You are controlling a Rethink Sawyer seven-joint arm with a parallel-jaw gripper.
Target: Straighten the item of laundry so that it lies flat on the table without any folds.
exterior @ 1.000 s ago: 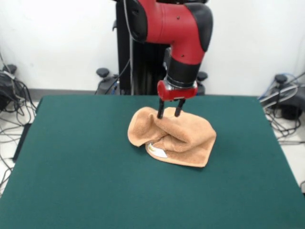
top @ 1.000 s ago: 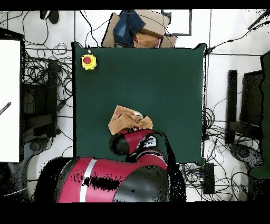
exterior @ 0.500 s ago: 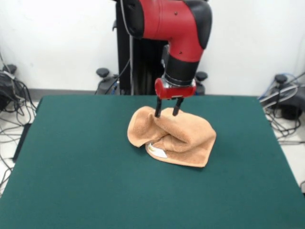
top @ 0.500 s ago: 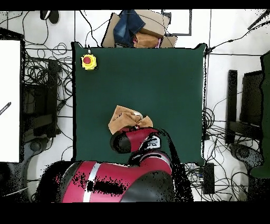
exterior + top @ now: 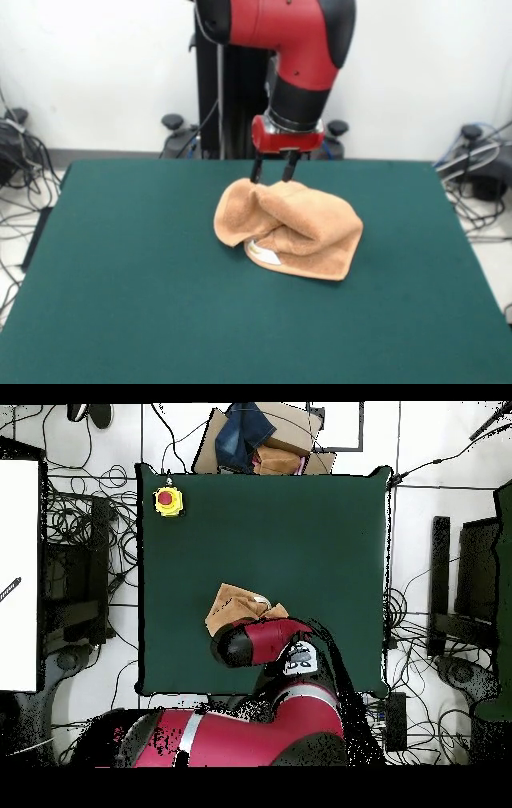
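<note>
The item of laundry (image 5: 292,232), a tan-orange towel, lies crumpled in a folded heap near the far middle of the dark green table (image 5: 120,280). Its small white label (image 5: 266,254) peeks out at the front underside. My gripper (image 5: 272,176) hangs just above the heap's far top edge, open, with nothing between its fingers. In the overhead view the towel (image 5: 232,606) shows partly, while the red arm (image 5: 262,642) covers its near side and hides the gripper.
A yellow box with a red button (image 5: 168,501) sits at one table corner. Cables and equipment lie on the floor around the table (image 5: 300,534). A cardboard box with dark cloth (image 5: 262,439) stands beyond the far edge.
My gripper has risen off the towel's top fold and shifted slightly left in the front view. The towel has kept its crumpled shape and place.
</note>
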